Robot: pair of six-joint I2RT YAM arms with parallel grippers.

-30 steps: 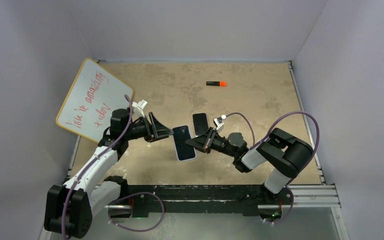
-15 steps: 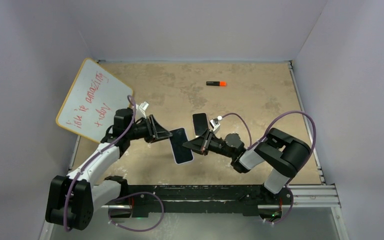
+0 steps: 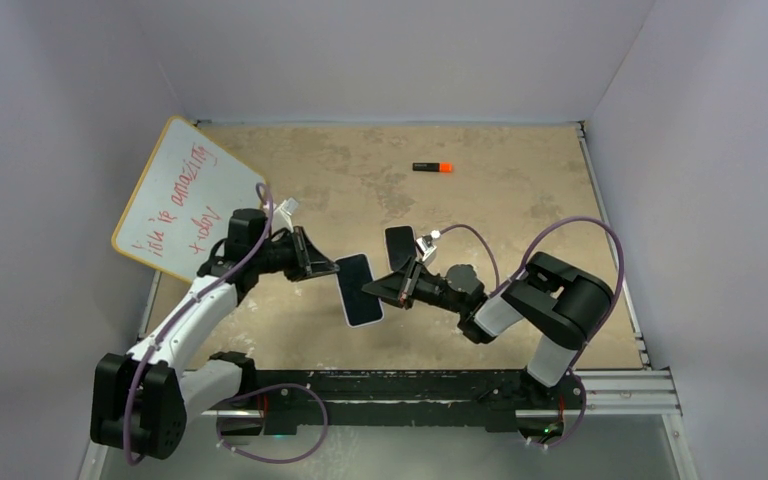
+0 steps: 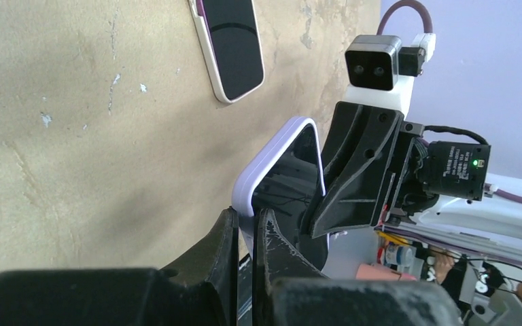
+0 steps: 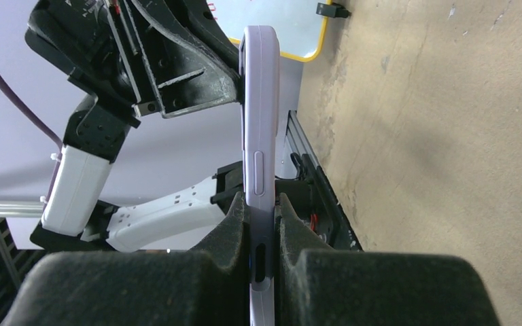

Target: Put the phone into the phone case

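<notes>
Shifted slightly toward 9 o'clock, the phone case [image 3: 360, 290] held above the surface [image 3: 520, 180]; left tool [image 3: 334, 268] and right tool [image 3: 373, 290] both clamped on its opposite edges; phone [image 3: 398, 247] lying flat at its 1 o'clock

Lilac phone case [image 5: 258, 136]; black phone [image 3: 399, 247].

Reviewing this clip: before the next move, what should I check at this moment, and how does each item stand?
1. Left gripper clamped on the lavender-rimmed phone case: ok.
2. Right gripper clamped on the same case: ok.
3. Case held up off the tan table: ok.
4. Dark-screened flat phone lying on the table, ungripped: ok.
5. A gripper free to fetch the phone: not ok, both hold the case.
6. Case cavity empty: cannot tell; its face looks dark and glossy.
</notes>
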